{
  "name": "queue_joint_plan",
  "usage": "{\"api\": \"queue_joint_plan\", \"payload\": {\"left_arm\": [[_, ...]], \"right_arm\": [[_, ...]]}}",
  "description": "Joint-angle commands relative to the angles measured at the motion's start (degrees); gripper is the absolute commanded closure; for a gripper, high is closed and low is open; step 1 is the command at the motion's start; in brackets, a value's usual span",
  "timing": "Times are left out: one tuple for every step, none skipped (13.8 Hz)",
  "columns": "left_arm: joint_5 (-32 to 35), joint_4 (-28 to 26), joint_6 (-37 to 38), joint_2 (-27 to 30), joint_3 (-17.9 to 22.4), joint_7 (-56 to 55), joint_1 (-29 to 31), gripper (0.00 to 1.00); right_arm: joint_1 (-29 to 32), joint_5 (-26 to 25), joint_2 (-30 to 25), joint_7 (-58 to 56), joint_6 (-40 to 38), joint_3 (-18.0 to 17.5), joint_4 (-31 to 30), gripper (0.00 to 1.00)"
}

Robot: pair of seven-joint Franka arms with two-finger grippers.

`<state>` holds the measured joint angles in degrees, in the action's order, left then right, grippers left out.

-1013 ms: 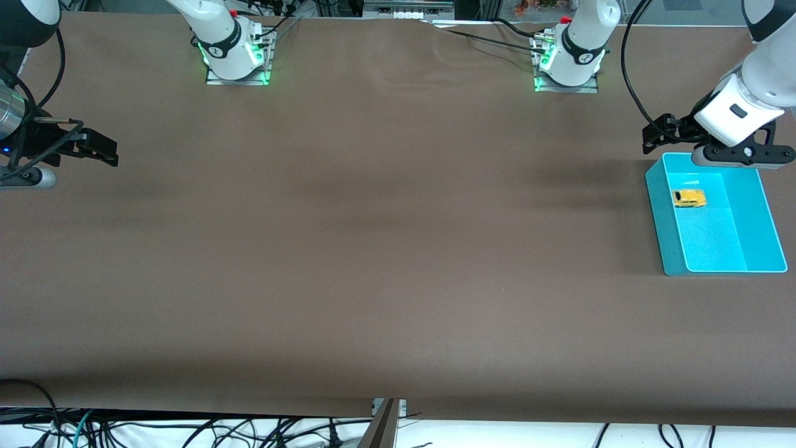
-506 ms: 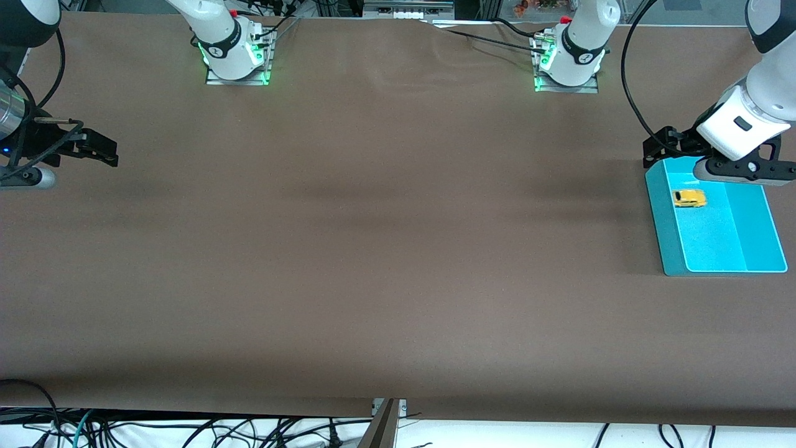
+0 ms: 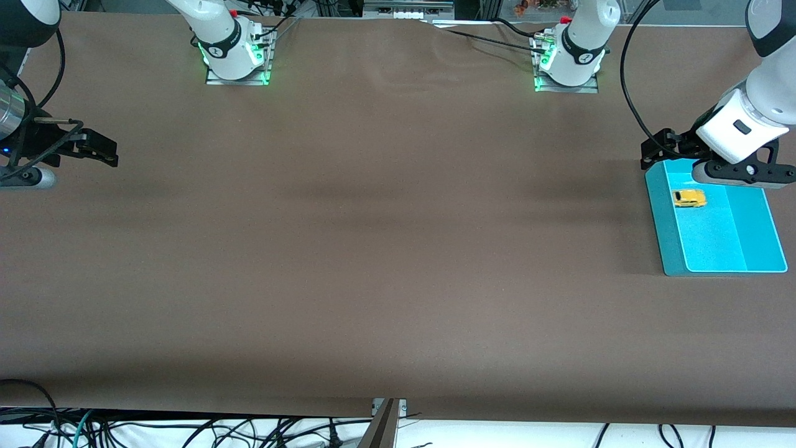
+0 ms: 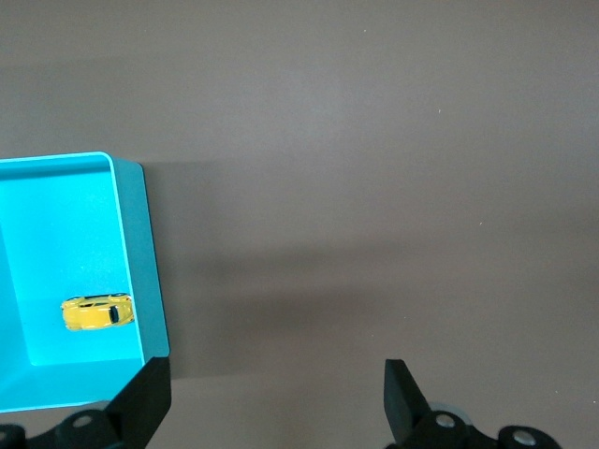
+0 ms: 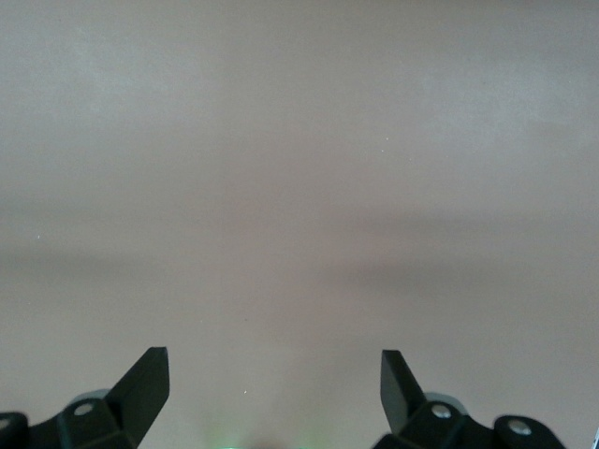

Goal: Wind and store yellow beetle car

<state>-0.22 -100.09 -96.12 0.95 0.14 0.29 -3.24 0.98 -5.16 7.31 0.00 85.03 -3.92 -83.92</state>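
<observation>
Starting at nine o'clock on my front camera, I see the right gripper waiting over bare table, fingers spread and holding nothing. Over at three o'clock, the left gripper hangs above the bin, at what looks like its rim, fingers spread too. The yellow beetle car sits inside that bin.

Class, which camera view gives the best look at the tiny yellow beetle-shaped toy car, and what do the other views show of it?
The left wrist view: the tiny yellow beetle-shaped toy car lies in the teal plastic bin, seen close and unblocked. The front view shows it smaller. The right wrist view shows only bare table.
</observation>
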Motion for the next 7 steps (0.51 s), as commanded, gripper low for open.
{"api": "queue_joint_plan", "payload": {"left_arm": [[-1.27,1.57,1.11,-0.77,0.12,1.38,0.34,0.00],[-1.27,1.57,1.11,-0.77,0.12,1.29,0.43,0.00],[-1.36,1.57,1.02,-0.77,0.12,1.12,0.43,0.00],[-1.36,1.57,1.11,-0.77,0.12,1.03,0.43,0.00],[-1.36,1.48,1.19,-0.77,0.12,1.03,0.43,0.00],[-1.36,1.48,1.37,-0.77,0.12,1.03,0.43,0.00],[-1.36,1.48,1.46,-0.77,0.12,1.03,0.43,0.00]], "right_arm": [[-0.28,0.68,0.51,0.53,-0.13,0.32,1.13,0.00],[-0.28,0.68,0.51,0.53,-0.13,0.32,1.13,0.00],[-0.28,0.68,0.51,0.53,-0.13,0.32,1.13,0.00],[-0.28,0.68,0.51,0.53,-0.13,0.32,1.13,0.00],[-0.28,0.68,0.51,0.53,-0.13,0.32,1.13,0.00],[-0.28,0.59,0.51,0.53,-0.13,0.32,1.13,0.00],[-0.28,0.68,0.51,0.53,-0.13,0.23,1.13,0.00]]}}
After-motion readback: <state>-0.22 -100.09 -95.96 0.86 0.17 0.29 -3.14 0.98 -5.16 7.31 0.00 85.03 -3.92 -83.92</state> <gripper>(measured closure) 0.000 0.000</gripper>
